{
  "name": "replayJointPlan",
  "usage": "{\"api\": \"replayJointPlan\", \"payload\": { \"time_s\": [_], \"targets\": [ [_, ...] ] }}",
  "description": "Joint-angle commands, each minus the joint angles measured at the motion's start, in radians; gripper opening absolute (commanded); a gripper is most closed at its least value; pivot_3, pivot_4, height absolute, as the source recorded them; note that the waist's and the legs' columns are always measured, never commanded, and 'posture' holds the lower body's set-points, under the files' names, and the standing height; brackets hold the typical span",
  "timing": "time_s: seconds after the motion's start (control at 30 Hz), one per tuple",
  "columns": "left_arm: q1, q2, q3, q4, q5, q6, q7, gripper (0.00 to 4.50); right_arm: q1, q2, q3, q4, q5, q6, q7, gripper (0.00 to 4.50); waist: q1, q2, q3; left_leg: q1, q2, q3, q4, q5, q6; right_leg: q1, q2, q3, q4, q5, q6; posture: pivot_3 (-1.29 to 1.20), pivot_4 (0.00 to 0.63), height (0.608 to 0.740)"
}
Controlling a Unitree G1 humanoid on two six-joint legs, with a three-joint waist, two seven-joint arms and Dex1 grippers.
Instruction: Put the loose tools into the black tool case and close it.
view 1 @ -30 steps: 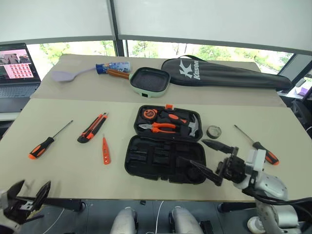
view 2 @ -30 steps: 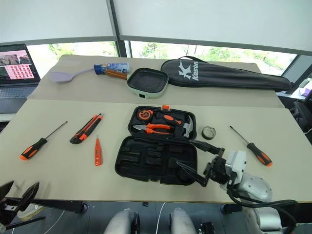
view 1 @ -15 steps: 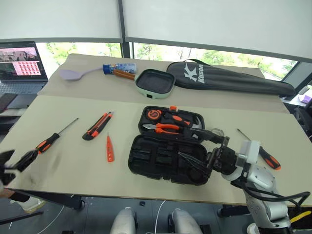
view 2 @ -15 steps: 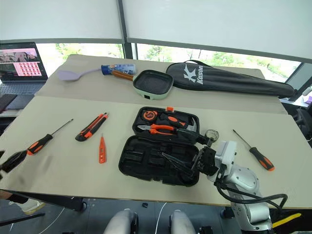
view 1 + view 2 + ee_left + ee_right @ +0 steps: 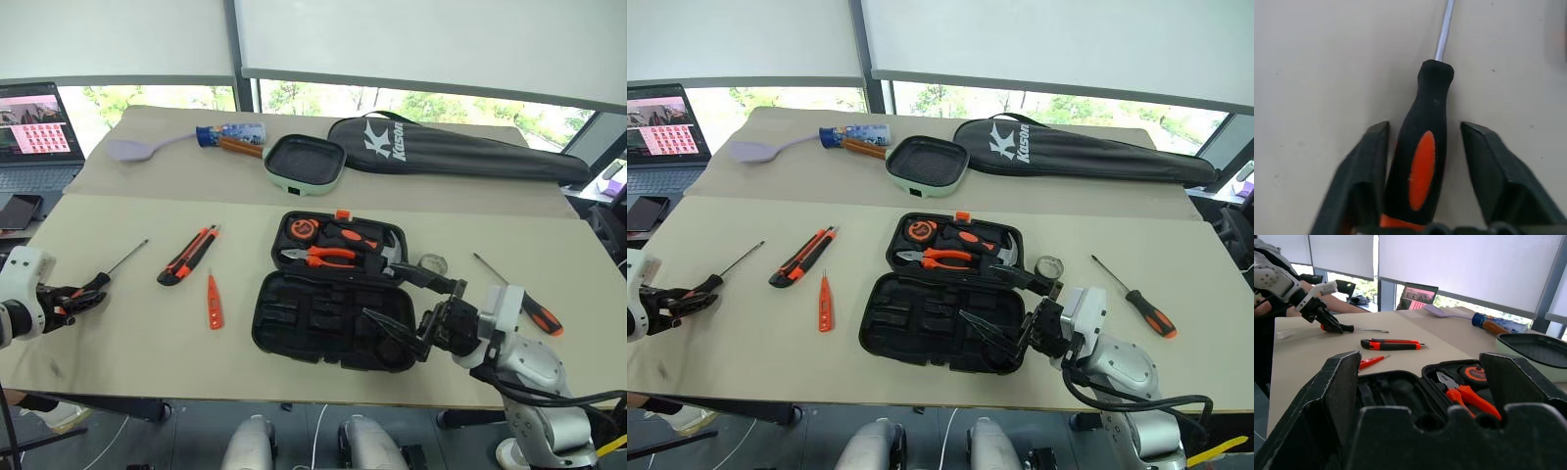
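The black tool case (image 5: 315,315) lies open mid-table; pliers, a hammer and a tape measure sit in its far half. At the table's left edge lies a long screwdriver (image 5: 1422,166), and my left gripper (image 5: 90,293) is open astride its handle, one finger on each side with a little gap. A utility knife (image 5: 186,257) and a small orange tester screwdriver (image 5: 213,301) lie left of the case. My right gripper (image 5: 380,292) hovers open over the case's right side. Behind it is the tape roll (image 5: 432,262). The second screwdriver (image 5: 1143,307) lies at the right.
On the far table are a long black zippered bag (image 5: 460,152), a green square pan (image 5: 302,162), a purple spatula (image 5: 137,149) and a bottle (image 5: 230,135). A laptop (image 5: 34,137) and a phone (image 5: 20,211) stand off the left edge.
My left gripper has come up from below the table's front edge, moved forward to the left screwdriver, and narrowed its fingers around the handle. The right gripper has moved a little left and forward. The camera shifted slightly.
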Motion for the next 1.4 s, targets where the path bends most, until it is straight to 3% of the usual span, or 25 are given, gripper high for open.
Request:
{"api": "replayJointPlan", "payload": {
  "time_s": [0.03, 0.23, 0.33, 0.4, 0.47, 0.6, 0.77, 0.97, 1.4],
  "targets": [
    [0.004, 0.003, 0.04, -0.059, -0.003, -0.093, -0.069, 0.92, 0.021, -0.011, -0.037, -0.034, -0.008, -0.034, 0.002, 4.5, 0.003, 0.0, 0.0, 0.0, 0.0, 0.0, 0.0, 0.0, 0.0, 0.0, 0.0, 0.0, 0.0, 0.0, 0.0, 0.0, 0.15, 0.74],
    [-0.021, -0.019, 0.108, -0.213, -0.056, -0.265, -0.183, 0.92, 0.071, -0.056, -0.117, -0.028, 0.005, -0.054, 0.032, 4.5, 0.006, -0.001, 0.0, -0.001, 0.0, -0.001, 0.0, 0.0, 0.0, 0.0, -0.001, 0.0, 0.0, 0.0, 0.0, 0.0, 0.15, 0.74],
    [-0.129, -0.048, -0.102, -0.47, -0.059, -0.254, -0.32, 0.92, 0.124, -0.117, -0.246, -0.014, 0.042, -0.047, 0.069, 4.5, 0.027, 0.0, 0.001, -0.002, -0.001, -0.001, 0.001, 0.0, 0.0, 0.001, -0.001, 0.0, -0.001, 0.0, 0.001, 0.0, 0.15, 0.74],
    [-0.212, -0.084, -0.219, -0.516, -0.005, -0.268, -0.356, 0.92, 0.15, -0.149, -0.295, -0.002, 0.054, -0.044, 0.093, 4.5, 0.036, 0.001, 0.001, -0.001, -0.003, -0.001, 0.003, 0.001, 0.001, 0.004, -0.002, 0.0, -0.002, 0.002, 0.004, 0.0, 0.15, 0.74],
    [-0.262, -0.109, -0.279, -0.524, 0.033, -0.282, -0.366, 0.92, 0.163, -0.165, -0.319, 0.004, 0.063, -0.035, 0.106, 4.5, 0.033, 0.002, 0.001, -0.001, -0.003, 0.001, 0.003, 0.001, 0.001, 0.004, -0.001, 0.002, -0.002, 0.002, 0.004, 0.0, 0.15, 0.74],
    [-0.463, -0.266, -0.547, -0.484, 0.215, -0.333, -0.412, 0.92, 0.231, -0.21, -0.399, 0.013, 0.085, -0.007, 0.149, 4.5, 0.024, 0.004, 0.002, -0.001, -0.002, -0.001, 0.003, 0.001, 0.001, 0.004, 0.003, 0.004, -0.002, 0.002, 0.004, 0.0, 0.15, 0.74],
    [-0.573, -0.364, -0.687, -0.338, 0.377, -0.44, -0.412, 0.92, 0.258, -0.2, -0.401, 0.002, 0.083, -0.01, 0.149, 4.5, 0.009, 0.004, 0.002, -0.002, -0.003, -0.003, 0.004, 0.001, 0.002, 0.003, 0.004, 0.005, -0.002, 0.002, 0.004, 0.0, 0.15, 0.74],
    [-0.624, -0.439, -0.745, -0.236, 0.495, -0.47, -0.369, 0.92, 0.275, -0.152, -0.377, -0.013, 0.058, -0.033, 0.126, 4.5, 0.01, 0.005, 0.002, -0.003, -0.003, -0.004, 0.005, 0.001, 0.002, 0.003, 0.004, 0.004, -0.002, 0.002, 0.005, 0.0, 0.15, 0.74],
    [-0.595, -0.502, -0.761, -0.256, 0.549, -0.418, -0.371, 0.92, 0.301, -0.106, -0.359, -0.017, 0.028, -0.066, 0.128, 4.5, 0.022, 0.006, 0.003, -0.007, -0.003, -0.006, 0.011, 0.001, 0.002, 0.003, 0.004, 0.004, -0.001, 0.002, 0.006, 0.0, 0.15, 0.74]
  ]
}}
